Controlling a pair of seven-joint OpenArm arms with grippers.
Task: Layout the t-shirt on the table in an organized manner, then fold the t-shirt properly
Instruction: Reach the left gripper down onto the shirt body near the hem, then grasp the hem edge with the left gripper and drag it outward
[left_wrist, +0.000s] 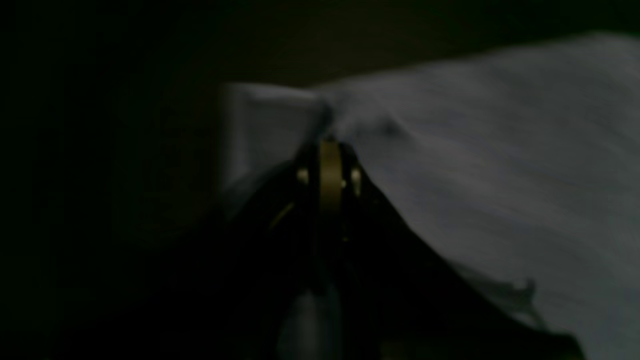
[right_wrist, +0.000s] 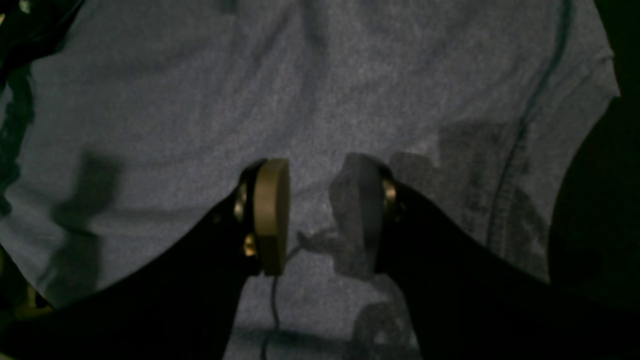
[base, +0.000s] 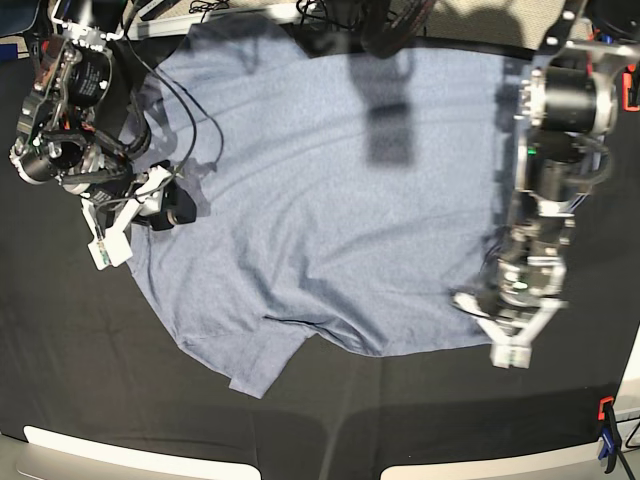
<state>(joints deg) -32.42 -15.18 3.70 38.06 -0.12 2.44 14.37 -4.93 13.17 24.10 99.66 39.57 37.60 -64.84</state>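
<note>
table: black cloth | t-shirt: no lettering showing | left claw: pinching t-shirt | right claw: spread

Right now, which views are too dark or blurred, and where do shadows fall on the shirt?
Left wrist view: very dark and blurred, the left gripper pinching the t-shirt. Right wrist view: dim and grainy, finger shadows on the cloth. Base view: bright and sharp, one dark shadow on the t-shirt near its far edge.

Cables tangle along the far edge in the base view. An orange and blue clamp grips the near right corner. 2 pale curved panels line the bottom edge. Overhead light throws soft shadows.
</note>
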